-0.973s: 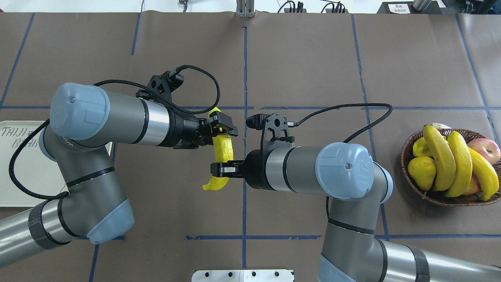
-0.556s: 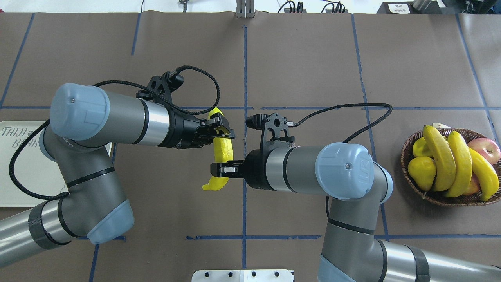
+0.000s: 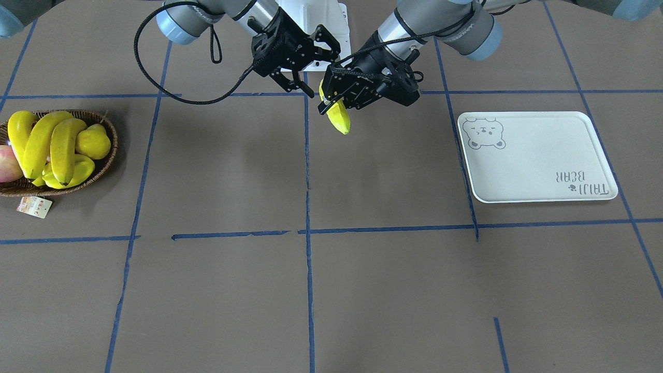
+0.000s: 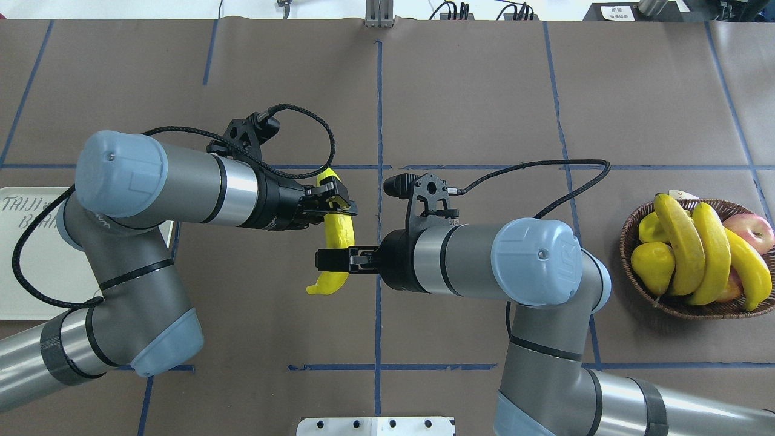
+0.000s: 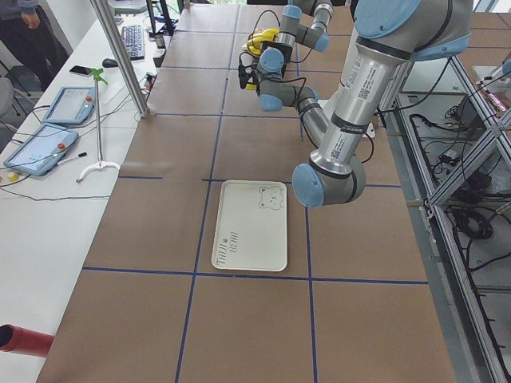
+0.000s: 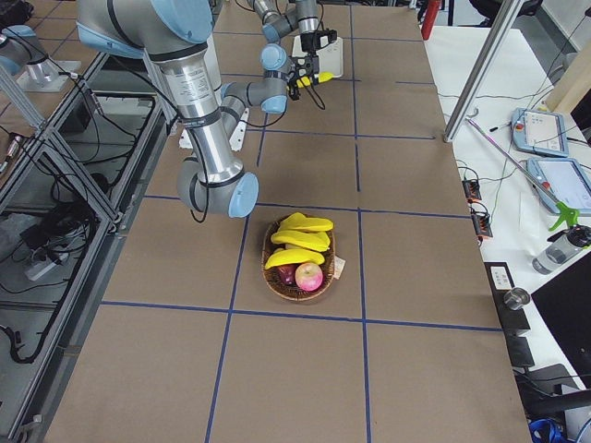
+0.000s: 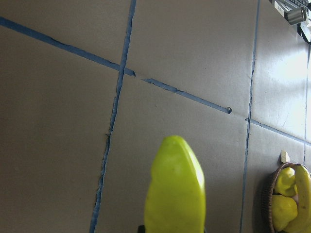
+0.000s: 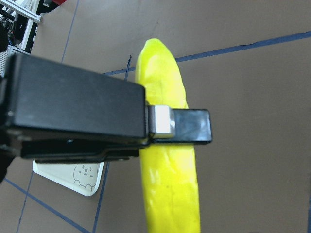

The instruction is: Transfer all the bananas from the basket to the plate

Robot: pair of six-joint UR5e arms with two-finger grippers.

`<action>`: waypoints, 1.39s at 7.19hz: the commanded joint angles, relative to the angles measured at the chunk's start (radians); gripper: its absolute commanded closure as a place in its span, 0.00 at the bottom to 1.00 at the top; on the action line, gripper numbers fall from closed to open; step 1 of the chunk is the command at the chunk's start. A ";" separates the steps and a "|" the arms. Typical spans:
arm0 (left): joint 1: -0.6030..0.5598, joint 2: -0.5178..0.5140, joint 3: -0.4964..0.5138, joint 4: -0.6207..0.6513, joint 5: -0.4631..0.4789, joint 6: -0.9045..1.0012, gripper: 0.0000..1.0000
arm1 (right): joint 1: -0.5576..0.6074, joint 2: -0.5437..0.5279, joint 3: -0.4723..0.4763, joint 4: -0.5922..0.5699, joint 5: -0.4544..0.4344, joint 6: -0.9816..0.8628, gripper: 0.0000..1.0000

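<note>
One yellow banana hangs above the table's middle, with my left gripper shut on its upper part. My right gripper stands open around the banana's lower part, its fingers spread wide. The left wrist view shows the banana rising from the bottom edge. A black finger crosses the banana in the right wrist view. Three more bananas lie in the wicker basket at far right. The pale plate sits bare at the other end, partly under my left arm.
Yellow pears and a red apple share the basket, which has a paper tag. Blue tape lines cross the brown table cover. A white mounting block sits at the near edge. Tablets lie on a side table.
My right gripper has opened off the banana. My left arm, shut on the banana, has shifted it slightly to the left.
</note>
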 commanded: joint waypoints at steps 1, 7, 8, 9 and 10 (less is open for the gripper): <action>-0.011 0.043 -0.001 0.011 0.004 0.003 1.00 | 0.030 -0.047 0.054 -0.011 0.058 0.000 0.00; -0.204 0.342 -0.048 0.313 -0.024 0.061 1.00 | 0.289 -0.191 0.111 -0.188 0.362 -0.026 0.00; -0.256 0.402 -0.055 0.315 -0.030 0.101 1.00 | 0.314 -0.191 0.111 -0.260 0.386 -0.052 0.00; -0.294 0.482 -0.061 0.315 -0.033 0.219 1.00 | 0.355 -0.191 0.113 -0.343 0.423 -0.112 0.00; -0.346 0.522 -0.041 0.312 -0.033 0.263 0.98 | 0.389 -0.212 0.117 -0.400 0.442 -0.194 0.00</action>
